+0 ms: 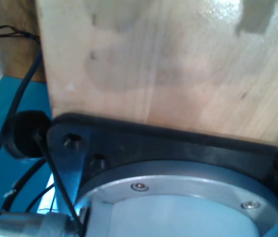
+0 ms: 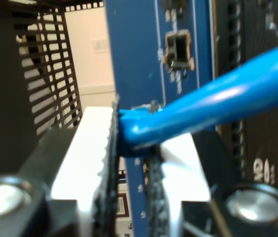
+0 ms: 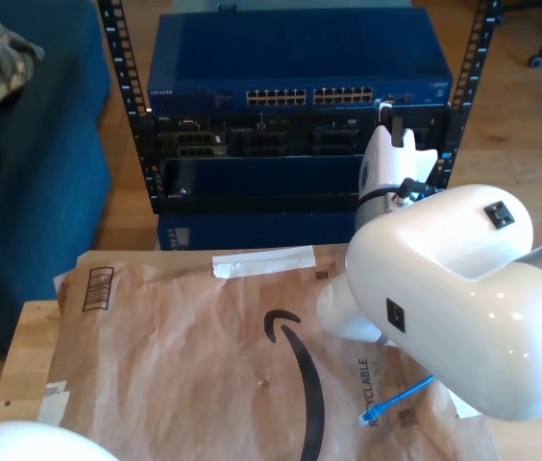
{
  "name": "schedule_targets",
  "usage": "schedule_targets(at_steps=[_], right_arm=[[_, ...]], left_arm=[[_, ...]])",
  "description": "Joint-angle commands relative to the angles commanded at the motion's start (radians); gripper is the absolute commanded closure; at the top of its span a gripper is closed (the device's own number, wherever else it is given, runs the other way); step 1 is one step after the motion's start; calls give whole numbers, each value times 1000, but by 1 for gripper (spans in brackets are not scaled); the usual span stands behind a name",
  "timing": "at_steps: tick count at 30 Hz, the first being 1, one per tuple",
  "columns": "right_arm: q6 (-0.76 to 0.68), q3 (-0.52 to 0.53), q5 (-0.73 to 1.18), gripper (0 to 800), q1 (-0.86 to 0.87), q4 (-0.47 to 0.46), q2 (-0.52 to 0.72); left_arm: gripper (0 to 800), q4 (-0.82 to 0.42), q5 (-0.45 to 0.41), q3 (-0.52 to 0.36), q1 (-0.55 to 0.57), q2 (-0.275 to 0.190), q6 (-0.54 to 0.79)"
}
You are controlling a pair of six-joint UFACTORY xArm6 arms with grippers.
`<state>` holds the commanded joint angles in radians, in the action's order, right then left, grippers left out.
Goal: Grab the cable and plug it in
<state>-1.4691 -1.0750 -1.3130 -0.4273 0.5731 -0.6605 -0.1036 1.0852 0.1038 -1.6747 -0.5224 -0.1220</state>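
Second wrist view: cable (image 2: 218,101) end-on toward switch (image 2: 144,59).

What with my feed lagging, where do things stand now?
My second claw shut on thin bright blue cable. Not yet plugged. Blue panel's square port ahead, unblocked.

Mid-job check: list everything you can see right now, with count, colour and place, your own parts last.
Cable: one, bright blue, clamped in my second gripper; loose plug end on the paper.
Switch: one, blue, top of rack.
Rack: one, black, behind the table.
Paper: one sheet, brown, covering the table.
Table: one, light wood, edge at the exterior view's left.
Sofa: one, blue, exterior view's left.
Second gripper: at the rack front.
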Motion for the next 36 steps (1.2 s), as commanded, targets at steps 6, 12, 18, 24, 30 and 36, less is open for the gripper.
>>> schedule_targets(at_steps=[6,12,18,24,30,36], right_arm=[[0,-18,3,800,2,-5,-6],[3,-17,5,800,3,-18,-5],[6,-17,6,800,3,-28,-6],[11,-18,15,800,12,-28,-6],[41,-17,20,800,14,-37,-6],[58,-21,26,800,15,-52,-6]], left_arm=[[0,0,0,-2,0,0,-2],[0,0,0,-2,0,0,0],[0,2,0,-2,0,0,0],[0,0,0,-2,0,0,0],[0,0,0,-2,0,0,-2],[0,0,0,-2,0,-2,0]])
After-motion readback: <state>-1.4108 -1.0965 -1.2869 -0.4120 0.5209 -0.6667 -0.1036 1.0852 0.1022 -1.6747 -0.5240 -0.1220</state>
